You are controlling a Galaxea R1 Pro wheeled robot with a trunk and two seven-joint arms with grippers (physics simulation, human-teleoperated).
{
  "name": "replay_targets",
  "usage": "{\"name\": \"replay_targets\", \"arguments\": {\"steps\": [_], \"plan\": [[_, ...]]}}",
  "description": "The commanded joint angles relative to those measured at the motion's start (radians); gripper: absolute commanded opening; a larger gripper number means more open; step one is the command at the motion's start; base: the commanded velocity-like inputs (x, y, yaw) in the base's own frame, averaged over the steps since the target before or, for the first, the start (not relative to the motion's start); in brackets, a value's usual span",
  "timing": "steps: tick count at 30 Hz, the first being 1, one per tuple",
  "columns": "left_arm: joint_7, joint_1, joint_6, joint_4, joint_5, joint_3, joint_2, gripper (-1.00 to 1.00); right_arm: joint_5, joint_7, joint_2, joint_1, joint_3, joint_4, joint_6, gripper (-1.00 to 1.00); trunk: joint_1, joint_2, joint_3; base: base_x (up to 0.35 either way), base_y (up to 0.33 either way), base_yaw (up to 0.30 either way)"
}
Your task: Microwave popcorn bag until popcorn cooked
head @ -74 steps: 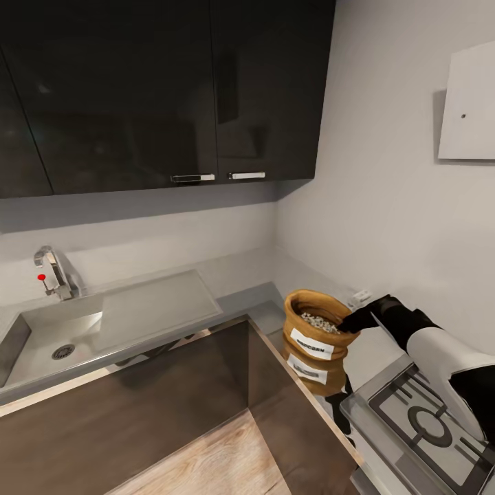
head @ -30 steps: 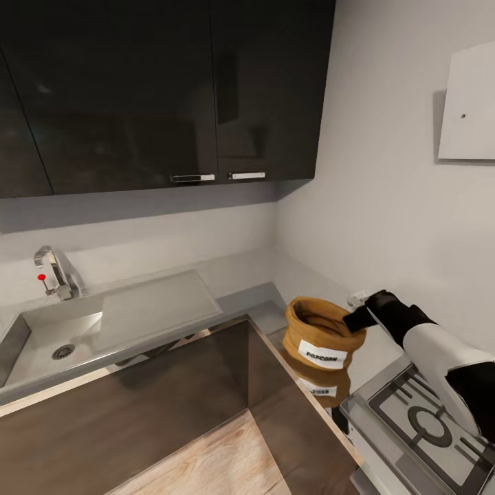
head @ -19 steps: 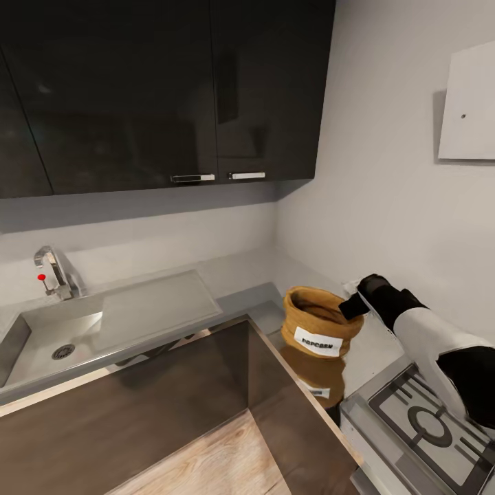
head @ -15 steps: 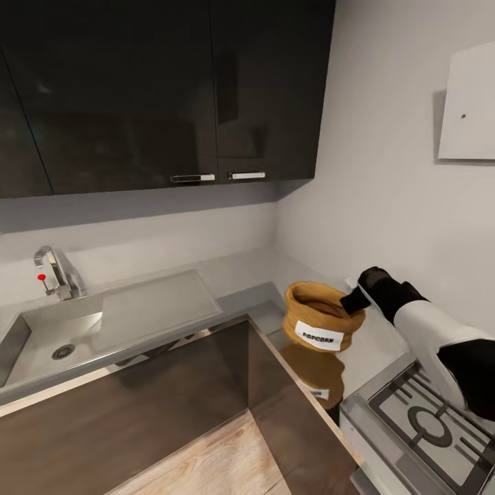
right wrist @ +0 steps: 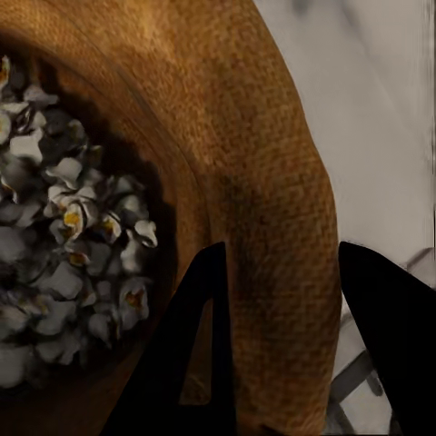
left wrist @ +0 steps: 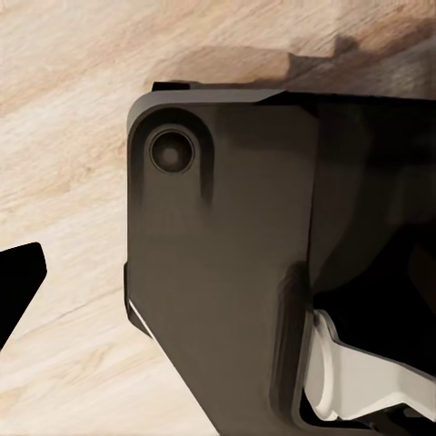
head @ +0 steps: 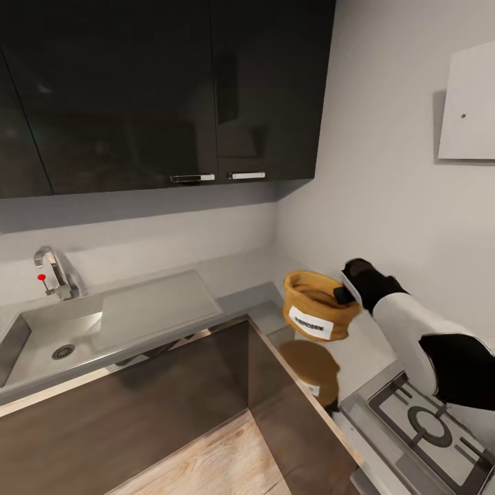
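Inventory, kitchen corner, 1st person.

1. My right gripper (head: 342, 295) – centre-right of head view. Fingers pinch the rolled rim of the popcorn bag (head: 313, 314): in the right wrist view one finger (right wrist: 195, 363) sits inside the mouth and the other finger (right wrist: 391, 336) outside, w/ the rim wall clamped between. Narrow gap, just the rim's thickness.
2. Popcorn bag – qty 1. Tan-brown sack, white label facing lower left, text too blurred to read. Hangs clear of the countertop (head: 240, 271), tilted; its brown reflection lies on the glossy slab below it. Wrist view: pale kernels (right wrist: 73, 263) inside the bag, too many to count.
3. My left gripper – left wrist view shows a dark housing (left wrist: 236, 272) over the light wood floor (left wrist: 64, 109). One black finger tip (left wrist: 18, 282) at the left edge; how far open, can't tell.
4. Sink (head: 51, 337) – qty 1, lower left, w/ 1 faucet (head: 55, 271), red dot on it.
5. Dark upper cabinets (head: 165, 89) – top of frame, 2 handles (head: 193, 178) visible.
6. Gas hob (head: 426, 419) – qty 1, lower right corner.
7. White wall panel (head: 469, 103) – qty 1, upper right.
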Motion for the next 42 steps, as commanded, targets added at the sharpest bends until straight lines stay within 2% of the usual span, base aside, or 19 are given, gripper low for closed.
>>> {"name": "replay_targets", "arguments": {"steps": [1, 4, 7, 11, 15, 17, 19, 25, 42], "plan": [[0.0, -0.001, -0.004, 0.0, 0.0, 0.005, 0.0, 1.0, 0.004, -0.033, 0.008, -0.001, -0.03, -0.001, 0.006, -1.0, 0.0, -0.001, -0.001, 0.0, 0.0, 0.0], [-0.001, -0.002, -0.007, 0.0, 0.0, 0.005, -0.001, 1.0, 0.004, -0.092, 0.015, -0.002, -0.082, -0.007, 0.008, -1.0, 0.0, -0.001, -0.001, 0.0, 0.0, 0.0], [-0.001, -0.002, -0.008, 0.0, 0.0, 0.005, -0.001, 1.0, 0.004, -0.15, 0.015, -0.004, -0.107, -0.028, 0.009, -1.0, 0.0, -0.001, -0.001, 0.0, 0.0, 0.0], [0.0, -0.004, -0.009, 0.0, 0.0, 0.005, -0.001, 1.0, 0.003, -0.237, 0.016, -0.003, -0.12, -0.034, 0.009, -1.0, 0.0, -0.001, -0.001, 0.0, 0.0, 0.0], [0.001, -0.004, -0.009, 0.0, 0.001, 0.005, -0.001, 1.0, 0.004, -0.268, 0.017, -0.002, -0.145, -0.034, 0.009, -1.0, 0.0, -0.001, -0.001, 0.0, 0.0, 0.0], [0.002, -0.004, -0.009, 0.0, 0.002, 0.006, -0.002, 1.0, 0.004, -0.323, 0.019, -0.002, -0.148, -0.034, 0.009, -1.0, 0.0, -0.001, -0.001, 0.0, 0.0, 0.0], [0.001, -0.004, -0.009, 0.0, 0.001, 0.006, -0.002, 1.0, 0.004, -0.346, 0.023, -0.001, -0.148, -0.034, 0.009, -1.0, 0.0, -0.001, -0.001, 0.0, 0.0, 0.0], [-0.001, -0.007, -0.01, -0.001, -0.004, 0.005, -0.002, 1.0, 0.003, -0.358, 0.024, 0.002, -0.147, -0.033, 0.009, -1.0, 0.0, -0.001, -0.001, -0.056, 0.0, 0.0], [-0.001, -0.004, -0.013, 0.0, 0.002, 0.011, -0.002, 1.0, -0.01, -0.353, 0.023, 0.013, -0.146, -0.033, 0.01, -1.0, 0.0, -0.001, -0.001, -0.338, 0.0, 0.0]]}}
